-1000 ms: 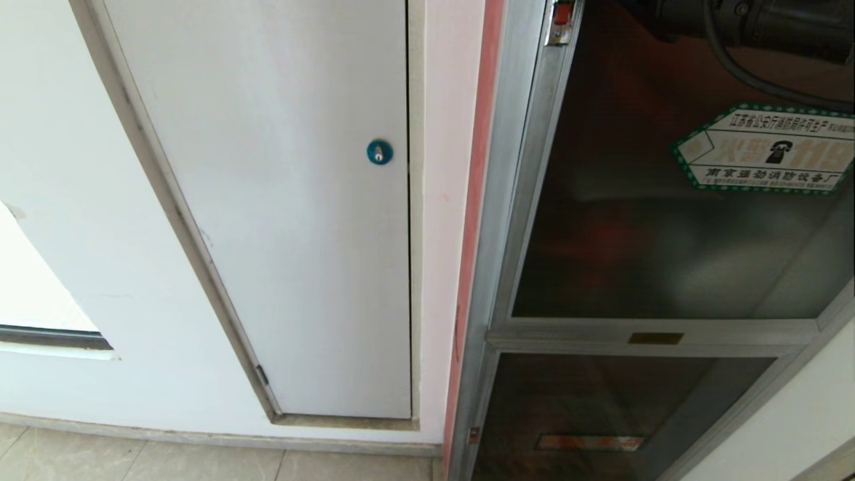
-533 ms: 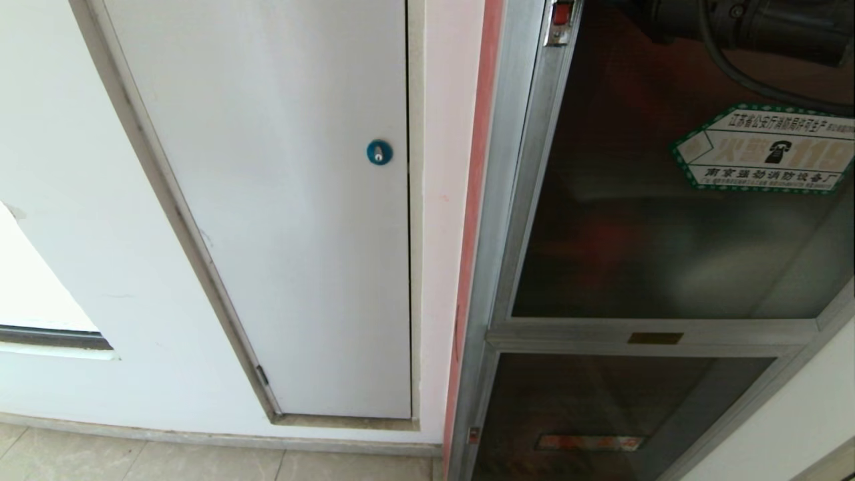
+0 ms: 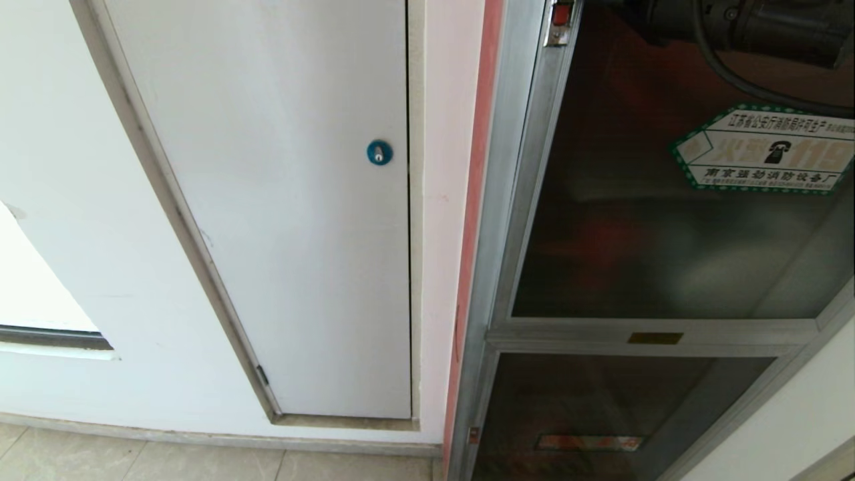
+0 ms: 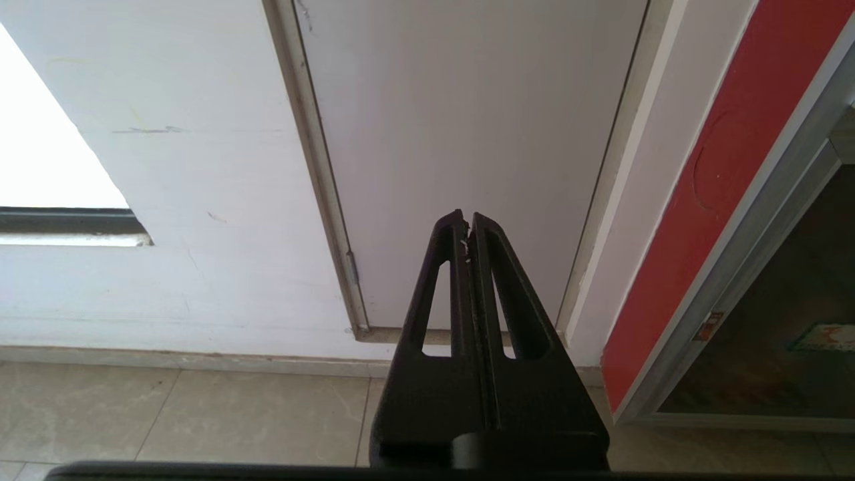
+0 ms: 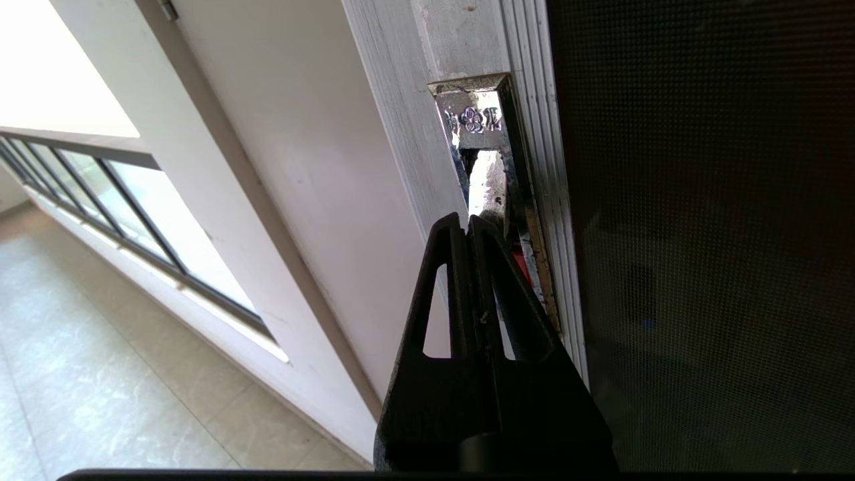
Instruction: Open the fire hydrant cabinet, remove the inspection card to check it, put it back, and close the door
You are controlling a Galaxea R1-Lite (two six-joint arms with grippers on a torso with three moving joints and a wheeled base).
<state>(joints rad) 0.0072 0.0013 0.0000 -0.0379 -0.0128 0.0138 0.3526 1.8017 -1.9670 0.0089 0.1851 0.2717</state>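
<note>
You see the door (image 3: 668, 234) of dark glossy glass in a brushed silver metal frame, a matt white painted panel (image 3: 287, 220), and smooth polished floor tiles (image 4: 167, 414).

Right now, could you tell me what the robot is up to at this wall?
The robot faces the fire hydrant cabinet, whose door with the 119 sticker is shut. The right gripper, fingers together, is at the metal latch on the door's frame edge, apparently about to work it open. The left gripper, also shut, hangs idle low before the white panel with the blue lock. No inspection card is visible yet.
</note>
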